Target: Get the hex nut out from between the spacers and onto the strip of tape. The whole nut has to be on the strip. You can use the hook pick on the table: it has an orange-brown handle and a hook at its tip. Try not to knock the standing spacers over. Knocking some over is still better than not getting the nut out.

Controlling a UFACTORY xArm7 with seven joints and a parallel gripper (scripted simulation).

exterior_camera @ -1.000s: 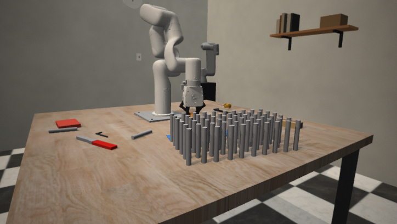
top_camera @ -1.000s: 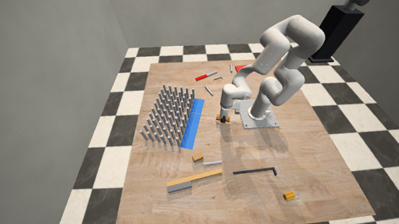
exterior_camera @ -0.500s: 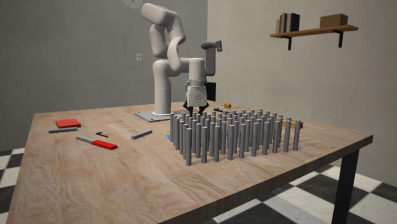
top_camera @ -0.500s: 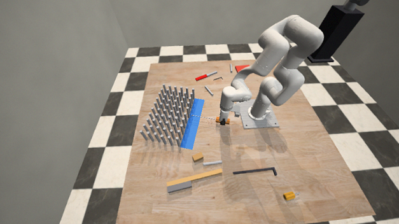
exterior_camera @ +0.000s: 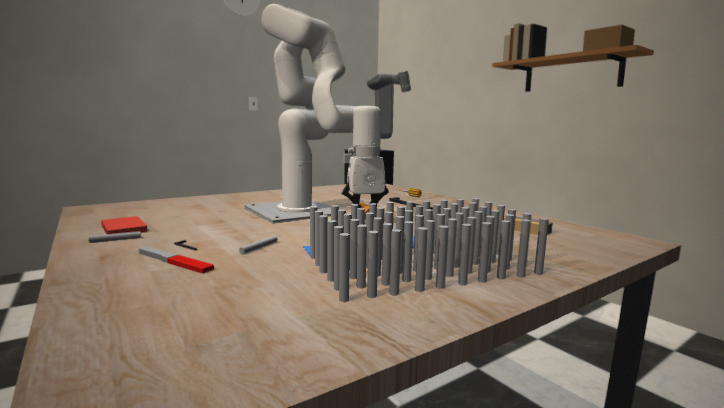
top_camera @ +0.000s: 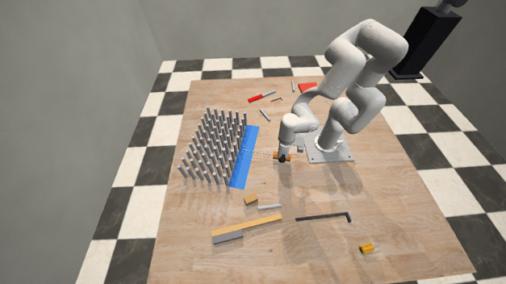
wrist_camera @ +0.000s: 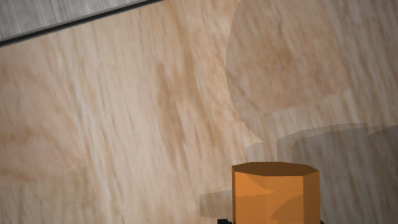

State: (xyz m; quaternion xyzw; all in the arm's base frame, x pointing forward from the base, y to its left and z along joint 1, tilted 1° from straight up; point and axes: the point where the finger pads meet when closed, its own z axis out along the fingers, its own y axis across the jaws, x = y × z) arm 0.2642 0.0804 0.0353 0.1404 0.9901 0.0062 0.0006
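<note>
My gripper (top_camera: 283,157) is shut on the orange-brown handle of the hook pick (top_camera: 276,158), low over the table just right of the blue tape strip (top_camera: 244,156). The pick's thin shaft (top_camera: 260,153) reaches left across the strip toward the field of grey upright spacers (top_camera: 213,143). In the wrist view the handle end (wrist_camera: 275,195) is at the bottom edge, right of centre. In the exterior view my gripper (exterior_camera: 364,200) stands behind the spacers (exterior_camera: 425,238). The hex nut is hidden among the spacers; I cannot see it.
The arm's base plate (top_camera: 328,151) is right of my gripper. Near the front lie a tan block (top_camera: 250,199), a grey pin (top_camera: 269,206), a wooden-handled scraper (top_camera: 246,227), a black hex key (top_camera: 323,217) and a small yellow tool (top_camera: 366,248). At the back lie a red-handled tool (top_camera: 260,96) and a red block (top_camera: 307,86).
</note>
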